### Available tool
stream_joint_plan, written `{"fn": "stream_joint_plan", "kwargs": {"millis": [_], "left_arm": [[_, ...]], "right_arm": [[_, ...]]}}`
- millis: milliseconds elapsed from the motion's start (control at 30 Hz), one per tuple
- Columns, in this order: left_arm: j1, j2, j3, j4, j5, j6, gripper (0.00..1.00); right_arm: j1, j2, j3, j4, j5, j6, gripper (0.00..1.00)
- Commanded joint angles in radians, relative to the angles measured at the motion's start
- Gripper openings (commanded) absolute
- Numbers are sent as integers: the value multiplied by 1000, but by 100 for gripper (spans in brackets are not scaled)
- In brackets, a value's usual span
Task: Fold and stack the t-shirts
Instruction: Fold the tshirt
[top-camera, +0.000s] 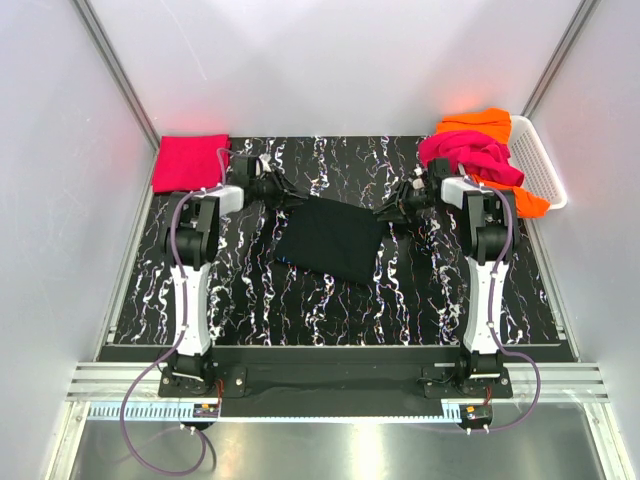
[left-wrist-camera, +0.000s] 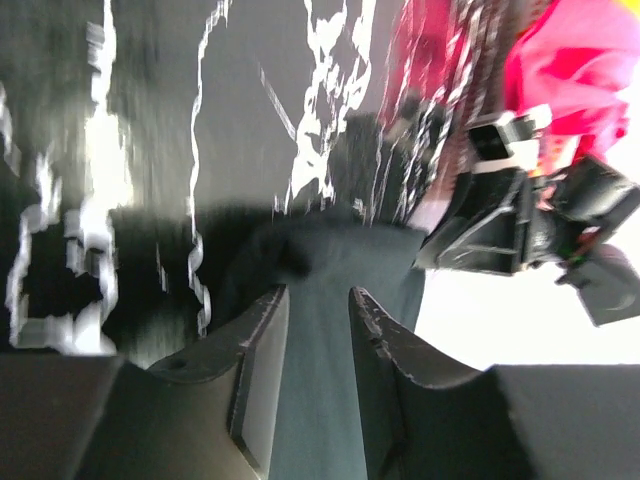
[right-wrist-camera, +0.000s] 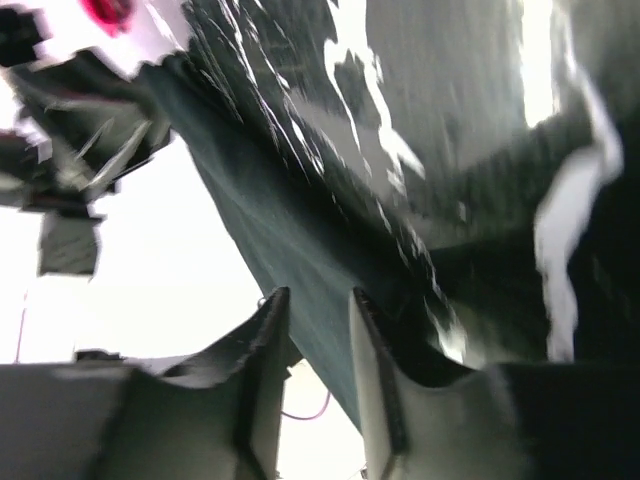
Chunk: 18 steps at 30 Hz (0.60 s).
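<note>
**Both grippers at the far edge of the folded black shirt**

Black t-shirt lies mid-frame on the marbled table, folded to a slanted, roughly four-sided pad. Left gripper sits at its upper-left corner, right gripper at its upper-right corner. In both wrist views the jaws stand a narrow gap apart with dark cloth showing in the gap. The views are blurred, so I cannot tell whether either is pinching cloth.

Red-pink t-shirt is folded flat at upper left. Magenta t-shirt and orange t-shirt are heaped unfolded at upper right, spilling over the white basket.

Risks, as judged:
- A pinch that catches only the top layer would peel the fold open.
- One corner caught and the other missed would skew or twist the pad.
- Limp cloth dragged over the table could bunch at the near edge.
- The grippers work close together and could clash if they move inward.

Materials: the shirts are soft matte knit that slumps and creases. The table is hard, glossy black with white veining. The basket is rigid plastic lattice.
</note>
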Motion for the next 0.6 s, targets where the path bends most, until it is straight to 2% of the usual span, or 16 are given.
{"fn": "stream_joint_plan", "kwargs": {"millis": [0,33,133,333,433,533,567], "left_arm": [[13,-186,77,-269,-63,227,38],[17,-212,79,-298,-84,252,39],[39,-301,58,-364,-104,304,41],[62,-395,-57,-392,-40,315,40],[34,-412,-152,-352,18,293,36],[-21,-409,-237,-328,44,304,33],[-42,-397,-258,-284,50,293,33]], "right_arm": [[-5,-118,80,-197,124,-103,41],[-5,-147,97,-269,144,-144,43],[14,-196,125,-346,166,-193,45],[167,-272,38,-356,68,-215,46],[270,-275,-16,-308,-10,-218,42],[319,-260,-83,-236,-70,-194,33],[322,-257,-129,-213,-93,-186,26]]}}
